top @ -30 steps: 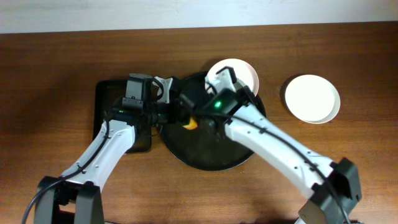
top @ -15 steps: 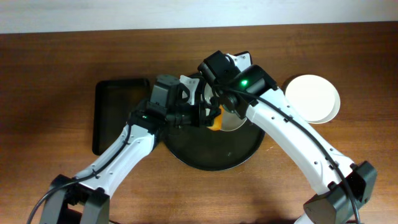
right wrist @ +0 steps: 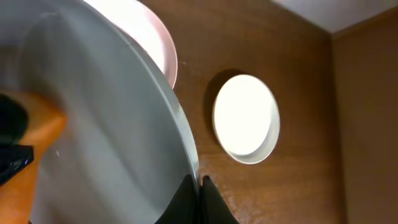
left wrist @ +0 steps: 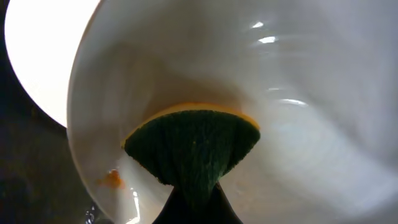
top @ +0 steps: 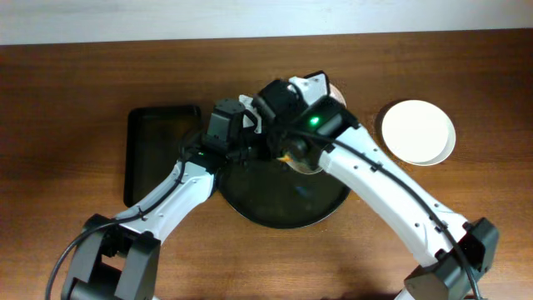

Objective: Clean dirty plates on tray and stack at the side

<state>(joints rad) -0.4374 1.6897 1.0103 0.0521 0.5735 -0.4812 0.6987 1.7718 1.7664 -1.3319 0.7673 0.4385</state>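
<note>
Wiping begun | left gripper (left wrist: 194,210), clenched on sponge (left wrist: 193,146), has reached the dirty plate (left wrist: 305,118) at overhead centre; right gripper (right wrist: 194,190) grasps its rim | orange smear (left wrist: 112,179) remains

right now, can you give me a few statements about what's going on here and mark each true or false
1. The left gripper presses a sponge against a plate. True.
2. That plate lies flat on the table. False: the right gripper holds it by its rim above the round tray.
3. A white plate sits on the table, right of the round tray. True.
4. The plate being wiped is spotless. False: an orange smear shows beside the sponge.
</note>
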